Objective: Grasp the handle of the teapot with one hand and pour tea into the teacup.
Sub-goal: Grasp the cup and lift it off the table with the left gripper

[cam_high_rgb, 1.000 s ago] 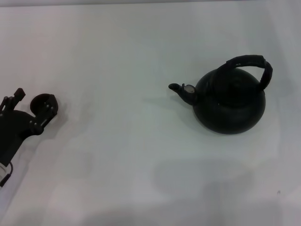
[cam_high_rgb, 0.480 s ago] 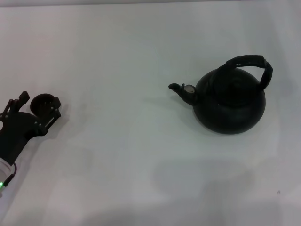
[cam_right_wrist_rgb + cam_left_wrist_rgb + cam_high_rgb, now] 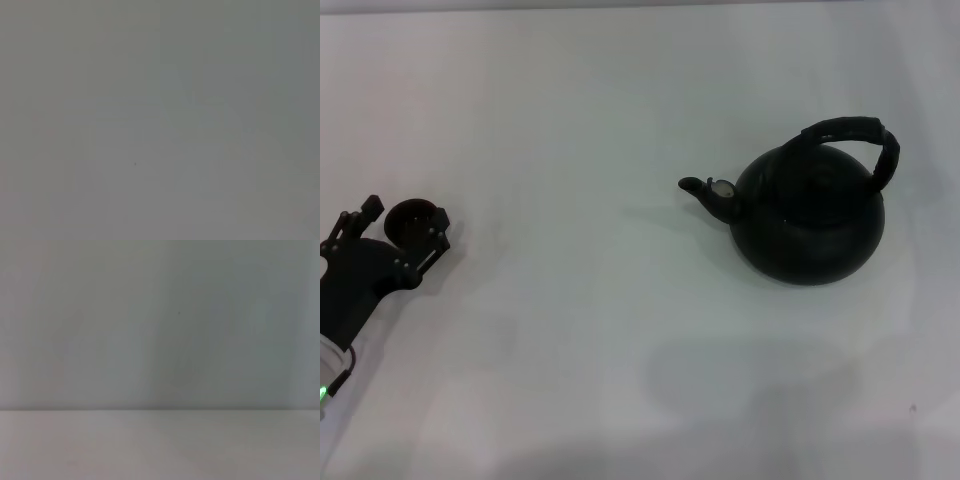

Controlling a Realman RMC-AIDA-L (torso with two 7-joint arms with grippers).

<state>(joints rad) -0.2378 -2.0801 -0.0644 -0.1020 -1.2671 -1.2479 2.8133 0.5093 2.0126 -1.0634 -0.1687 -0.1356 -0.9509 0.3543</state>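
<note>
The matte-black teapot [image 3: 810, 222] stands upright on the white table at the right, its spout [image 3: 708, 193] pointing left. Its thick black arched handle [image 3: 865, 140] rises over its top, and nothing touches it. The tiny dark teacup [image 3: 405, 212] sits on the table at the far left. My left gripper [image 3: 402, 222] reaches in from the lower left, open, with one finger on each side of the cup. My right gripper is out of view. Both wrist views show only blank pale surface.
The white table [image 3: 580, 330] stretches wide and bare between cup and teapot. A soft shadow lies on it in front of the teapot, at the lower right.
My left gripper's fingers have come down a little lower around the teacup and the arm has shifted slightly. The teapot has not moved.
</note>
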